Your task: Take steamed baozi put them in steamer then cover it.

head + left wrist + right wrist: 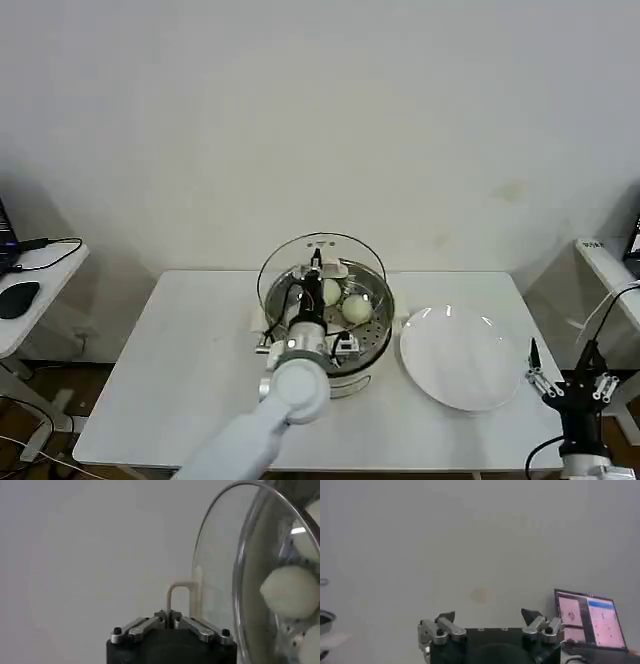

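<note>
The steamer (pixel 375 345), a shiny steel pot, stands at the middle of the white table. Cream-white steamed baozi (pixel 356 308) lie on its perforated tray, and one (pixel 290 591) shows through the glass in the left wrist view. My left gripper (pixel 315 268) (pixel 168 615) is shut on the cream bar handle (pixel 181 592) of the clear glass cover (pixel 270 270) (pixel 220 570). The cover is held nearly level over the pot's back half, its rim apart from the pot's front rim. My right gripper (pixel 565 385) (pixel 489 617) hangs open and holds nothing at the table's right front edge.
A flat white plate (pixel 460 357) lies right of the steamer with nothing on it. A side table with a mouse (pixel 18 298) and cable stands at the far left. A shelf (pixel 610 265) and a lit screen (pixel 589 617) are at the right.
</note>
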Controlling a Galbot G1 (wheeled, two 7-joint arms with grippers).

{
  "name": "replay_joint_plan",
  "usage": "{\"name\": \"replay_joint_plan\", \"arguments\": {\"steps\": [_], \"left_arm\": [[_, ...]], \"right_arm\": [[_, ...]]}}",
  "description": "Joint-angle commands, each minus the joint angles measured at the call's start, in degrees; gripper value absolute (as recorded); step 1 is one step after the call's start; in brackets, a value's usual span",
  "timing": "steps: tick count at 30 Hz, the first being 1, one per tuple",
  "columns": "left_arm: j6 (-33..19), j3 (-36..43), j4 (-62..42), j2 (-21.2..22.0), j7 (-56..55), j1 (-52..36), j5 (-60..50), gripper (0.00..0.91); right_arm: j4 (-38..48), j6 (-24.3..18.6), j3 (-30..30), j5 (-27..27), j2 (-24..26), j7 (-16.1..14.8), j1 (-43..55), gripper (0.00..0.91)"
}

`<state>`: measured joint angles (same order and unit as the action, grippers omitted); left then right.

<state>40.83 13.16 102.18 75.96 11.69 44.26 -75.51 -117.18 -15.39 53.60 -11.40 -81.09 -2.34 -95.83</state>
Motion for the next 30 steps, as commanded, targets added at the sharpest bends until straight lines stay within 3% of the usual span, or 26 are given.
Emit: {"name": "replay_joint_plan", "arguments": {"steps": [1, 11, 30], "left_arm": [[-0.7, 1.3, -1.3, 3.1, 0.8, 3.4, -5.2, 0.0], [-1.0, 0.8, -2.0, 0.9, 2.3, 3.4, -5.2, 0.0], [-1.3, 1.3, -2.4, 1.7, 2.7, 3.8, -5.6, 0.0]], "right_arm": [[0.2, -0.1, -0.3, 0.3, 0.1, -0.1, 0.1, 0.907], [0.2, -0.2, -0.7, 0.3, 0.1, -0.2, 0.0, 0.907], [-0.2, -0.3, -1.3, 0.0, -0.2, -0.4, -0.2, 0.907]]}}
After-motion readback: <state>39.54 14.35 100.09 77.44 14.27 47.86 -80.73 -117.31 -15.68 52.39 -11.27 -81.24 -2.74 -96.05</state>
